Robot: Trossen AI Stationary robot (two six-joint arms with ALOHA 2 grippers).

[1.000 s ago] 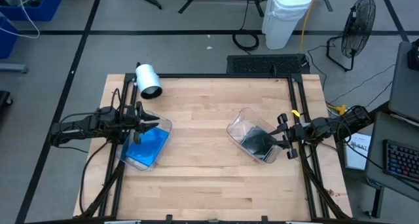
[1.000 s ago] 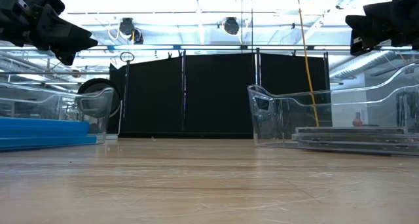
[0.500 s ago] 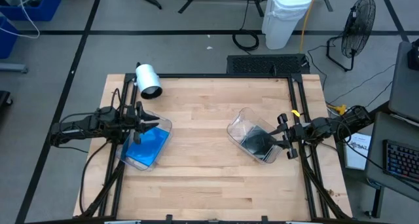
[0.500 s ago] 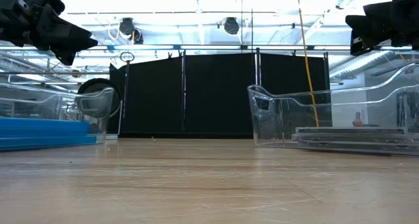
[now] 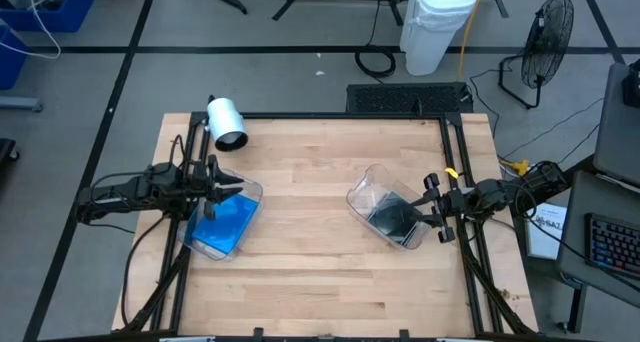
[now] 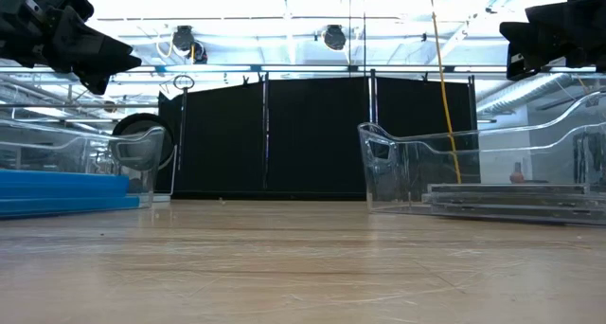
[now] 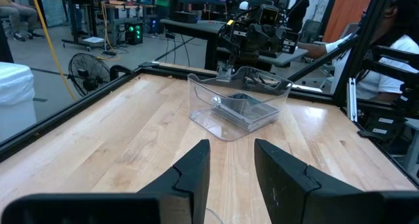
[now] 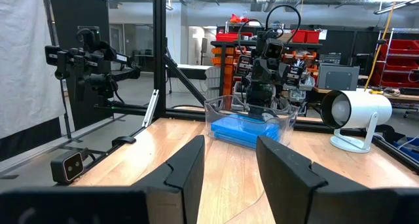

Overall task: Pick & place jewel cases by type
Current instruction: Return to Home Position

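Two bins (image 5: 254,190) (image 5: 357,193), blue stack (image 5: 227,224), grey stack (image 5: 391,218)

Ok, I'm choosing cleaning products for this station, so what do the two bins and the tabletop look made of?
Left bin and right bin: likely clear, glossy hard plastic. The wood shows through their walls, and the rims catch bright glints. Tabletop: pale wood in glued strips with visible grain and what looks like a smooth satin finish.
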